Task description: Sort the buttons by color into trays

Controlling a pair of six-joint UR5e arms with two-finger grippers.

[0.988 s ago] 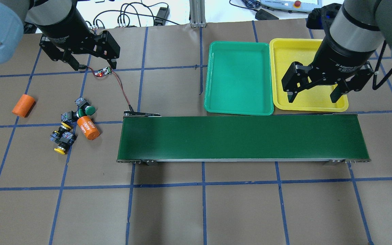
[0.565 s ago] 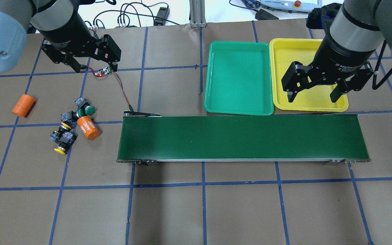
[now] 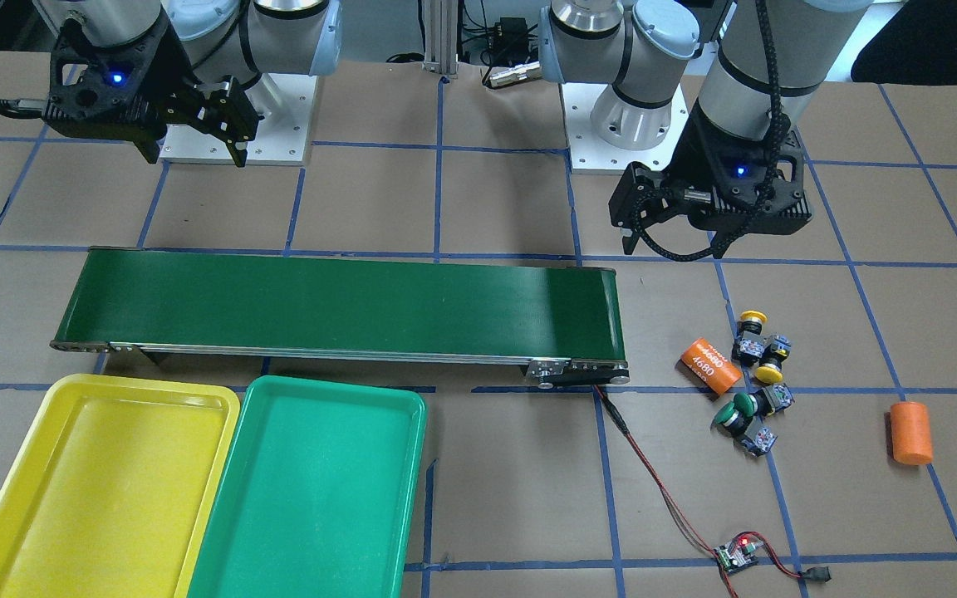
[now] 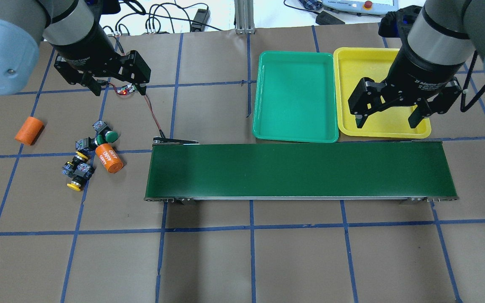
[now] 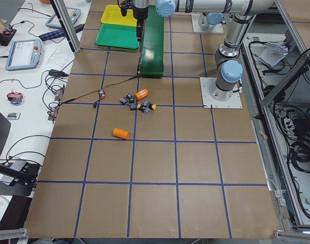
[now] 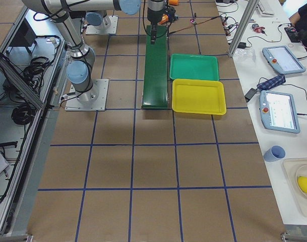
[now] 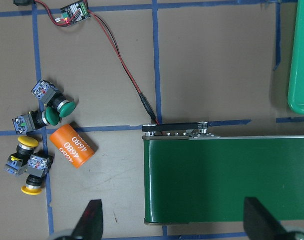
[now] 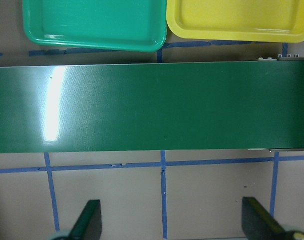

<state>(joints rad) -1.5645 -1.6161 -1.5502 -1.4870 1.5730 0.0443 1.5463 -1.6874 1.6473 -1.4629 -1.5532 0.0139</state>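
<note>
While both arms are hanging above it, table (image 4: 242,261): its near half is lying open, gridded in blue tape.
Left arm (image 4: 78,38): is hanging high over the belt's left end, with the left gripper (image 4: 118,87) pointing down, jaws standing wide apart and holding nothing.
Right arm (image 4: 432,46): is hanging high over the belt, with the right gripper (image 4: 385,123) pointing down, spread wide and gripping nothing.
Belt (image 4: 301,170): is running across the middle, its far edge lying just beside the yellow tray and the green tray (image 4: 295,97).
Trays: are sitting side by side, rims nearly touching.
Cylinders: the 4680 one (image 7: 72,146) is lying just beside the buttons; the plain one (image 4: 29,129) is lying well apart, further left.
Buttons (image 7: 52,116): all four are lying bunched on bare table off the belt's left end, outside both trays.
Board (image 7: 74,10): is glowing red well beyond the left gripper, its wire (image 7: 127,65) running to the belt.
Hidden: overhead, the right gripper is covering part of the yellow tray.
</note>
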